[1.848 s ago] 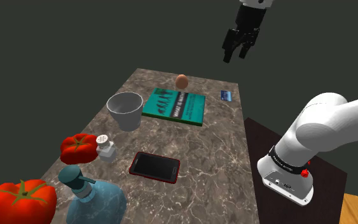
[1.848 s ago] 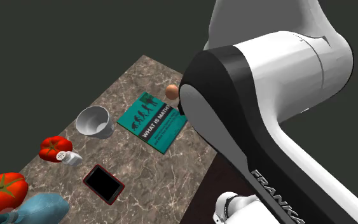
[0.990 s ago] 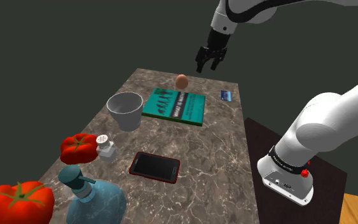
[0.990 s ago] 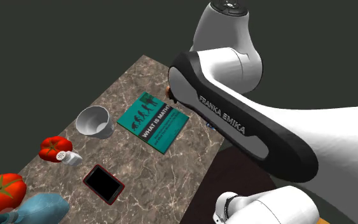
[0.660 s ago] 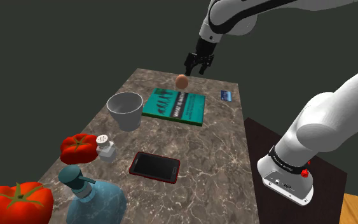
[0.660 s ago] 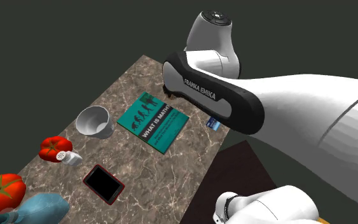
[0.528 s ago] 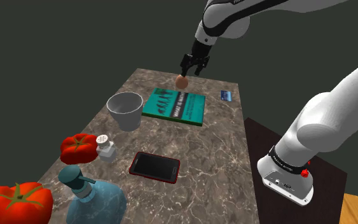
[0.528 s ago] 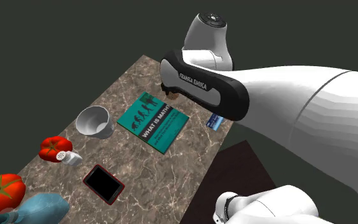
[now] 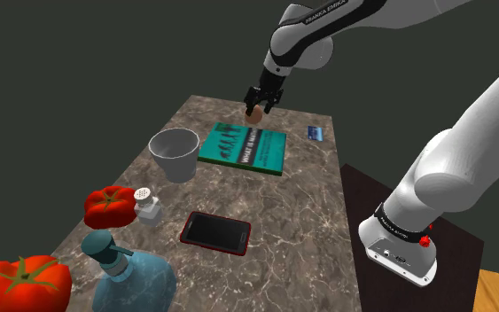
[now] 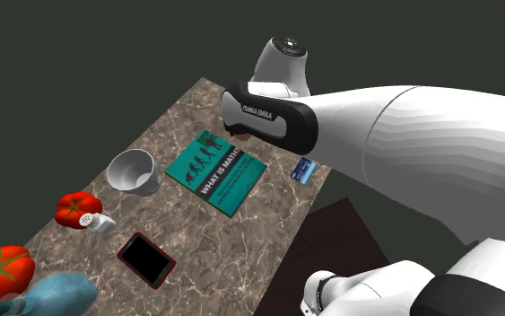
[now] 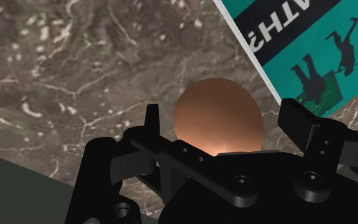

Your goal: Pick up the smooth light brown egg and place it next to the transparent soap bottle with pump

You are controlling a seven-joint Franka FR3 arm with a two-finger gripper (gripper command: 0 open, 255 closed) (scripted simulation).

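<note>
The light brown egg (image 11: pixel 219 124) rests on the marble table (image 9: pixel 300 222) near its far edge, beside the corner of a teal book (image 9: pixel 243 146). My gripper (image 11: pixel 225 118) is down over it and open, one black finger on each side with a small gap, not touching. In the shoulder view the gripper (image 9: pixel 256 103) covers most of the egg (image 9: pixel 254 114). The soap bottle (image 9: pixel 134 282), bluish and translucent with a teal pump, stands at the table's near end, also seen as the bottle (image 10: pixel 55 296) in the second exterior view.
Between egg and bottle lie the teal book, a white cup (image 9: pixel 175 152), a red-edged black tablet (image 9: pixel 215 231), a small shaker (image 9: pixel 147 206) and a tomato (image 9: pixel 109 204) (image 9: pixel 17 282). A blue card (image 9: pixel 315 133) lies near the far corner. The arm's link (image 10: pixel 268 117) hides the egg.
The arm swung down and toward the shoulder view's left, from high above the table to the egg. The open fingers now straddle the egg, which has not moved.
</note>
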